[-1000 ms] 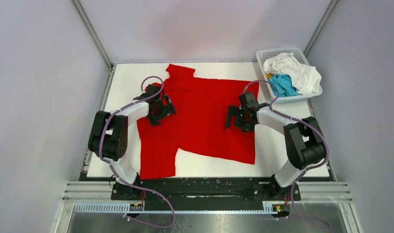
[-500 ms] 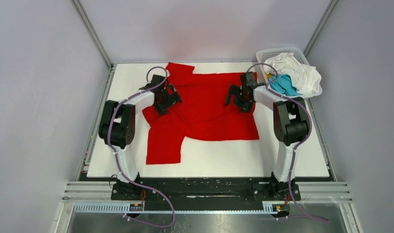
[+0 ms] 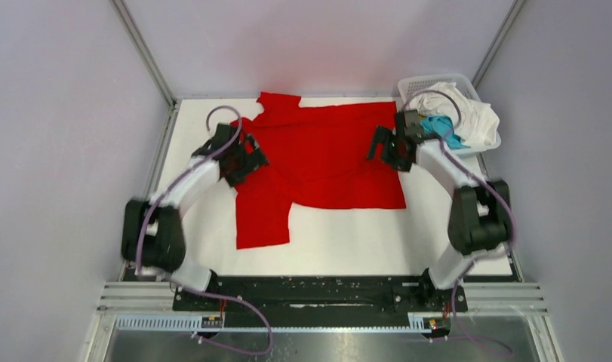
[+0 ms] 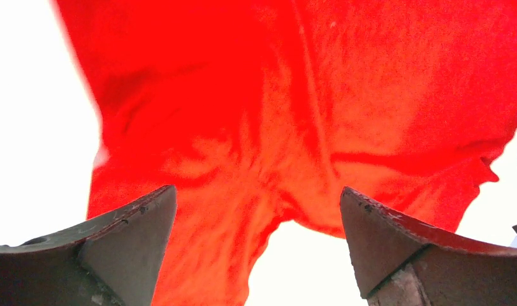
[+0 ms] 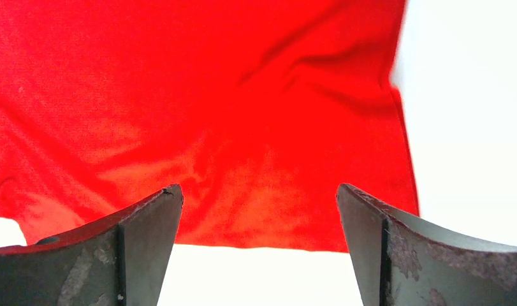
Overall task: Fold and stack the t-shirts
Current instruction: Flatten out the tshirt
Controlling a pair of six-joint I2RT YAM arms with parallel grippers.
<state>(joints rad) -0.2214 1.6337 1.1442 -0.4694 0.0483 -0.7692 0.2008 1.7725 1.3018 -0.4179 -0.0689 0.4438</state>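
The red t-shirt (image 3: 325, 162) lies spread on the far half of the white worktop (image 3: 348, 241), mostly flat. A few creases run across its middle. One sleeve points toward the far edge. The other reaches toward me on the left side, further than the rest of the cloth.

My left claw (image 3: 242, 154) sits over the shirt's left edge, near the point where that near sleeve joins the body. In the left wrist view its fingers (image 4: 134, 223) stand spread wide, with rumpled red cloth and a strip of bare worktop showing between them. Nothing is pinched there.

My right claw (image 3: 389, 147) hangs over the shirt's right side, just beside the white lattice basket (image 3: 412, 81). From the right wrist camera I see the fingers (image 5: 147, 223) as far apart as on the other side. The shirt's straight edge and its corner lie below them, and again no cloth is gripped. Neither claw's tips touch the fabric.

The basket stands at the far right corner of the worktop. It holds a crumpled white t-shirt (image 3: 468, 113) with a teal-blue t-shirt (image 3: 442, 130) tucked beside it on the side nearest the right arm.
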